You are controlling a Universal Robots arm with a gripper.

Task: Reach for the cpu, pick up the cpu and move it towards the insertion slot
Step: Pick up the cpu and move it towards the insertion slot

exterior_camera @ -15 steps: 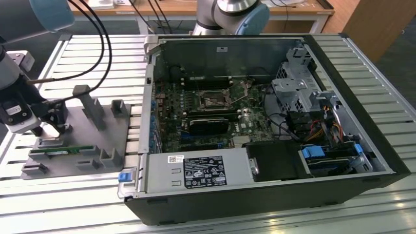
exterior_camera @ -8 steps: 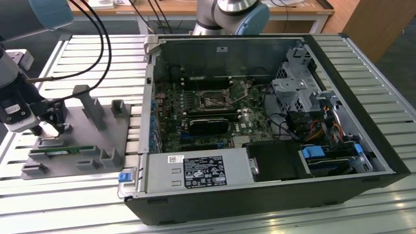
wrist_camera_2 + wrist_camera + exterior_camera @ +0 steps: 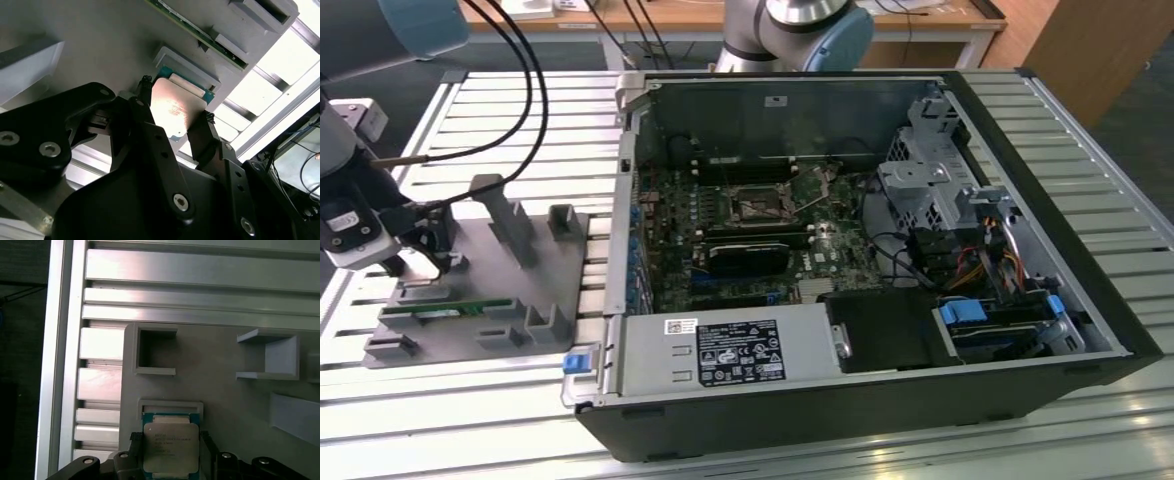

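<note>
Well, the gripper point(image 3: 420, 262) hangs low over the grey tray point(image 3: 520, 290) at the exterior view's left. Its fingers point(image 3: 134, 440) squeeze the cpu point(image 3: 170, 445) from two sides. The insertion slot point(image 3: 757, 205) lies well apart, toward the exterior view's right, inside the computer case point(image 3: 854, 420).

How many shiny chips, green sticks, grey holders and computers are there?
Shiny chip: 1
Green stick: 1
Grey holder: 1
Computer: 1
Total: 4
</note>
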